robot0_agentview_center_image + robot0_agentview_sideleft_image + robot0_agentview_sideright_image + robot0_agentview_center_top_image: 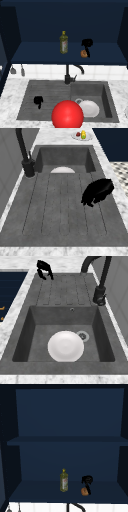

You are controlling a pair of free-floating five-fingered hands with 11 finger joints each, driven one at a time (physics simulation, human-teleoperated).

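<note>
A shelf (37, 53) runs across the wall above the sink (110, 100). On it a bottle (63, 43) stands upright near the middle, and to its right lies a small round thing (84, 54). The right hand (87, 44) hangs just above that thing, with its fingers (88, 52) reaching down beside it. A second shelf (37, 441) sits higher up. The tap (68, 75) stands behind the sink at its middle. The basin takes the sink's right half, and a plate (89, 108) lies in it next to the drain (82, 336). The draining board (62, 203) takes the left half, and the left hand (38, 101) hovers over its front edge. A ball (67, 115) is in front of the sink, near the front camera. On the table beyond the basin stands a dish (82, 136).
</note>
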